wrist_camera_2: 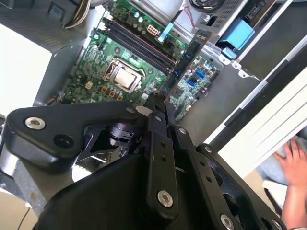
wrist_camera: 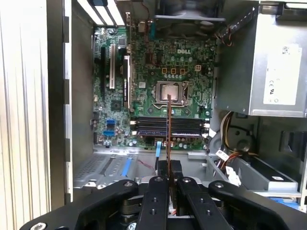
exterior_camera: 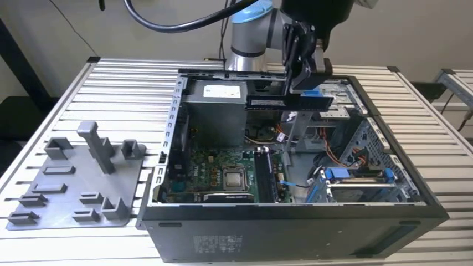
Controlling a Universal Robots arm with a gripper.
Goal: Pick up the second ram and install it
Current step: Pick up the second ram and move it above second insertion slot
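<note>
Gripper (wrist_camera: pixel 169 167) clamped on the second ram (wrist_camera: pixel 169 124), edge-on above the motherboard (wrist_camera: pixel 144 72) — seemingly mid-carry; seating calls for alignment with 1 slot.

In the first wrist view the second ram (wrist_camera: pixel 169 125) shows edge-on, its held end buried in the clamped gripper (wrist_camera: pixel 169 165), chips and label impossible to make out. In the second wrist view what looks like a person's hand (wrist_camera_2: pixel 293 160) is blurred and cut off by the picture's edge, and the gripper's body hides part of the motherboard (wrist_camera_2: pixel 91 67).
</note>
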